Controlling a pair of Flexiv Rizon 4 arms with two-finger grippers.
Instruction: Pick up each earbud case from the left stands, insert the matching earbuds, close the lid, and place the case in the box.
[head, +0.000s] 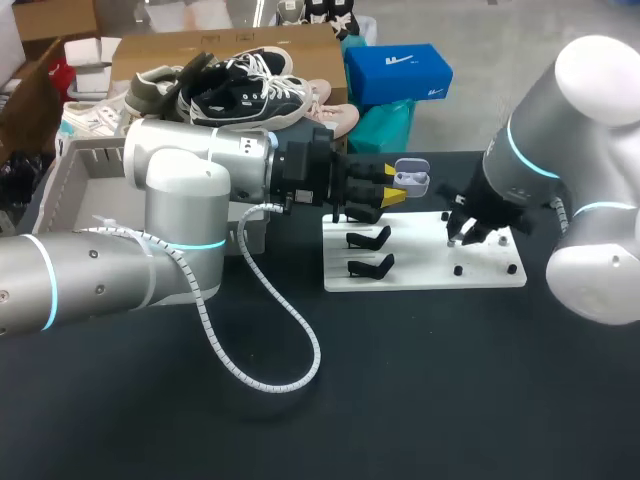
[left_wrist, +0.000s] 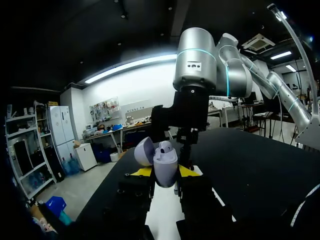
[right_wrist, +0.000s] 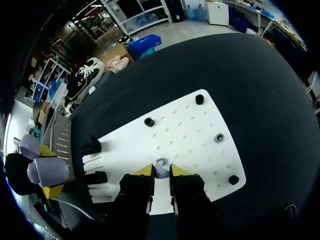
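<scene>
The left gripper (left_wrist: 164, 172) has its fingers clamped on the earbud case (left_wrist: 165, 161), one yellow tip on each side. The lid's flipped open and it looks like one bud is seated inside. The right gripper (right_wrist: 161, 171) has its fingers narrow, and they seem to be pinching the earbud (right_wrist: 161, 168) right between the tips, low on the white board (right_wrist: 190, 130).

So the case is off its stand, open, and probably half filled. What's left is to get this bud in, shut the lid, and drop the case in the grey box (head: 85, 175) well behind the left fingers. Two black stands (head: 370, 238) just below those fingers sit bare, and no other cases are visible.
</scene>
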